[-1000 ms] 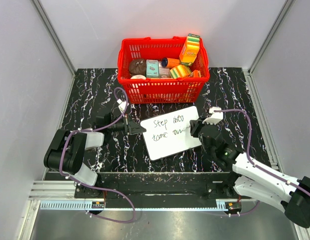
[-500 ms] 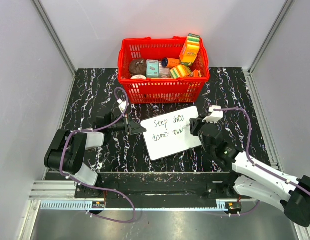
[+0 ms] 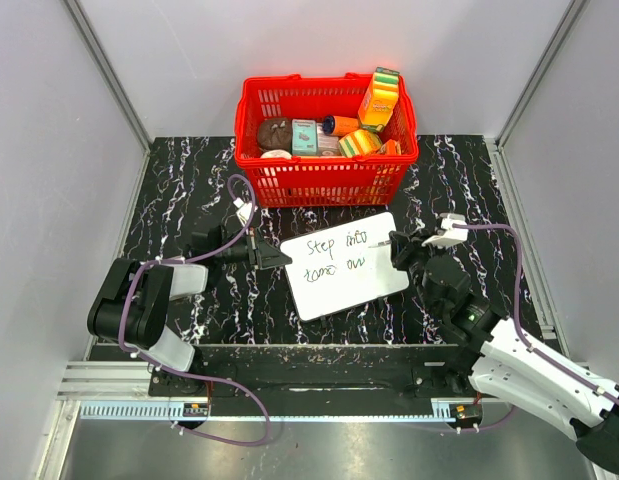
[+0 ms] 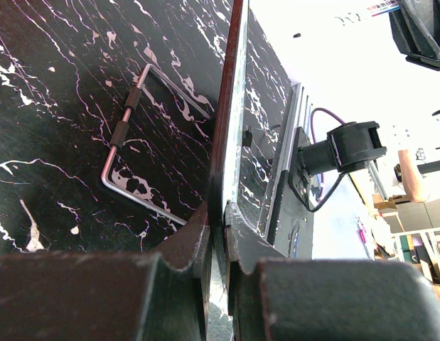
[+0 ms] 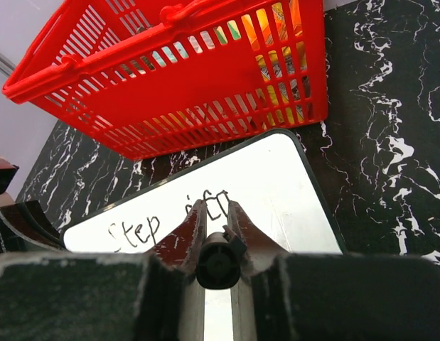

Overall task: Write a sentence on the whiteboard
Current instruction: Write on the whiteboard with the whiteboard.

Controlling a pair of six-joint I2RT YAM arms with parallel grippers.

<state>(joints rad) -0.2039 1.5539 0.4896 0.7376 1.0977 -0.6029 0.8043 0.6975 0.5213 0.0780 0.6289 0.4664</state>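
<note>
The whiteboard (image 3: 344,290) lies tilted on the black marble table in front of the red basket. The sentence (image 3: 335,256) is in two black handwritten lines, "Step into" above "tomo ow"; its upper line also shows in the right wrist view (image 5: 134,231). My left gripper (image 3: 272,257) is shut on the whiteboard's left edge, which stands edge-on between its fingers in the left wrist view (image 4: 228,142). My right gripper (image 3: 400,249) is shut on a marker (image 5: 218,261) at the board's right edge, pointing at the whiteboard (image 5: 291,192).
The red basket (image 3: 327,182) holds several groceries just behind the board and fills the top of the right wrist view (image 5: 205,85). A bent metal wire (image 4: 124,142) props up the board from behind. Grey walls close in both sides.
My right gripper has drawn back to the right with the marker, off the writing to the board's right edge. The second line's end now shows. The left gripper has not moved.
</note>
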